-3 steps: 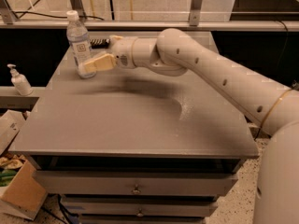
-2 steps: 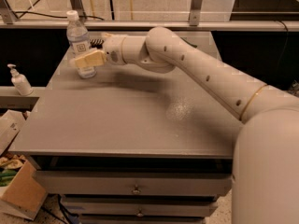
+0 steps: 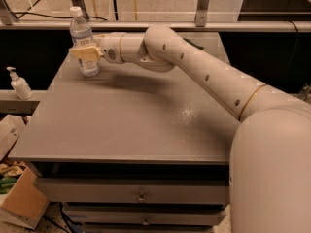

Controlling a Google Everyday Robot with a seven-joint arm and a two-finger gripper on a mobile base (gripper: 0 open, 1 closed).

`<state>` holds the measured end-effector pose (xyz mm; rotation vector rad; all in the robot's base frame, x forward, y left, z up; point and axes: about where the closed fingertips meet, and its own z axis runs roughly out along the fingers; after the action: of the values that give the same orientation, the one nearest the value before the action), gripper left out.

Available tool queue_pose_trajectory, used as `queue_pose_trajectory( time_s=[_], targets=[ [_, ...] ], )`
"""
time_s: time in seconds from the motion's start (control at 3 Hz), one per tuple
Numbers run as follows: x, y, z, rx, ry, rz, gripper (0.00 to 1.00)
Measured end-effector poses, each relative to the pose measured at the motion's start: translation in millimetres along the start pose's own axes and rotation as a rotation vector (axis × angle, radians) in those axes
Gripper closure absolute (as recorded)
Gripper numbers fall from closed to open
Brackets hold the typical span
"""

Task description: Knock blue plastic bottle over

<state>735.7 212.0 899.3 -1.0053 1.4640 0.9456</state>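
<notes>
The plastic bottle [image 3: 80,32] stands upright at the table's far left corner, clear with a white cap and white label. My gripper [image 3: 86,56] is at the end of the arm that reaches in from the right. It sits against the bottle's lower body on its near side and hides part of the label. Its cream fingers [image 3: 87,59] are still wide apart, closing around the bottle. The bottle's base shows just below them.
The grey table [image 3: 126,125] has drawers [image 3: 141,197] below its front edge. A small white pump dispenser [image 3: 19,84] stands on a ledge to the left. A cardboard box [image 3: 22,203] lies on the floor at lower left. A metal railing [image 3: 204,25] runs behind the table.
My gripper has moved left and away along the table, from beside the bottle's right to directly against its lower body. The bottle still stands upright.
</notes>
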Motion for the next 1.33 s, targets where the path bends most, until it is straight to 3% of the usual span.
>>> queue_pose_trajectory(
  time_s=[0.67, 1.0, 1.33],
  targets=[
    [-10.9, 13.3, -42.0, 0.036, 0.025, 0.022, 0.87],
    [-33.1, 16.0, -70.9, 0.046, 0.072, -0.019, 1.00],
    [-54.2, 17.3, -103.0, 0.041, 0.195, -0.087, 1.00]
  ],
)
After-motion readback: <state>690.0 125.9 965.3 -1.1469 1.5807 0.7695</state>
